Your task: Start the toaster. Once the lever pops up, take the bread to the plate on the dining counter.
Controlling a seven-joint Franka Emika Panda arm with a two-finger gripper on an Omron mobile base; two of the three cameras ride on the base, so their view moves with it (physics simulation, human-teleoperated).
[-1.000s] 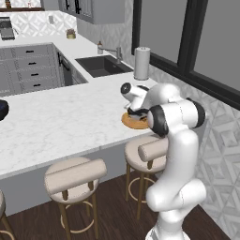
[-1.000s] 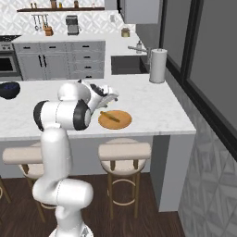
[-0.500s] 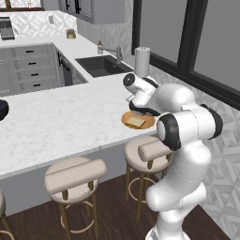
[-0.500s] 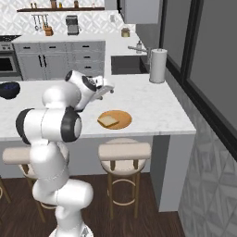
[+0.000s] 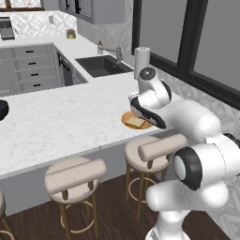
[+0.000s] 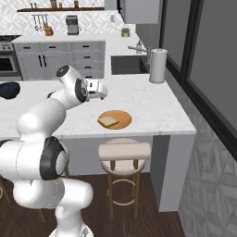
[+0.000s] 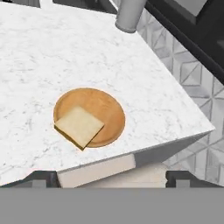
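The small pale tan slice of bread with a golden crust lies flat on the round orange-brown plate. One corner of the bread sticks out over the plate's rim. The plate sits on the long white marble-look dining counter, near its edge, above a round tan-cushioned stool. The robot's two-finger gripper hangs above the counter, up and away from the plate, with its fingers wide apart and nothing between them. A tall grey roll stands farther back on the counter

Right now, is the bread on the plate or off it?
On. The bread lies flat on the plate, one corner overhanging its rim; the gripper is open above.
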